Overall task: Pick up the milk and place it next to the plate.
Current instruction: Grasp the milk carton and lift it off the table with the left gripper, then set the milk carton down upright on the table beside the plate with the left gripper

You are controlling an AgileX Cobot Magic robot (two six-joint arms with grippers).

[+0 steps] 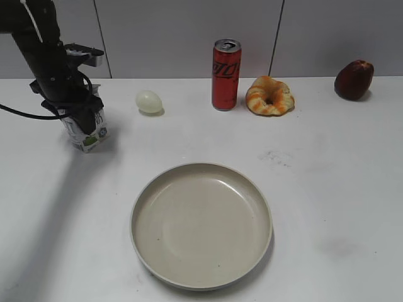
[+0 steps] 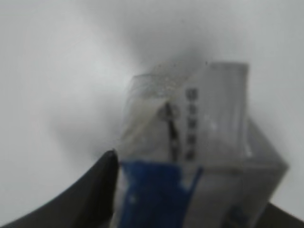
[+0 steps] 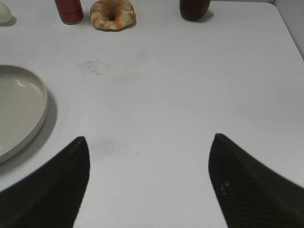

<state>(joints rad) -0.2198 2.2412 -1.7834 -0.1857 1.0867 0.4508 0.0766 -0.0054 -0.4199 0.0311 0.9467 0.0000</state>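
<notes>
- Jaws on my left arm are closed around the milk [image 1: 88,129], which sits tilted on the desk [image 1: 327,189] or just off it, I can't tell; the plate [image 1: 201,225] lies well apart, forward-right of them.
- Right jaws [image 3: 148,183] hang spread wide, empty.
- Risk, I judge: the tilted carton may twist or slip in transit, or clip the plate rim on set-down.
- Left wrist view shows the blurred carton top with print and a blue band; exterior view shows the green patch and the tilt.

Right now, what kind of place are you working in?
Probably a lab test bench, not a home kitchen: a bare white table against plain grey wall panels, with food props spaced out on it: milk carton, soda can, croissant, empty plate.
</notes>
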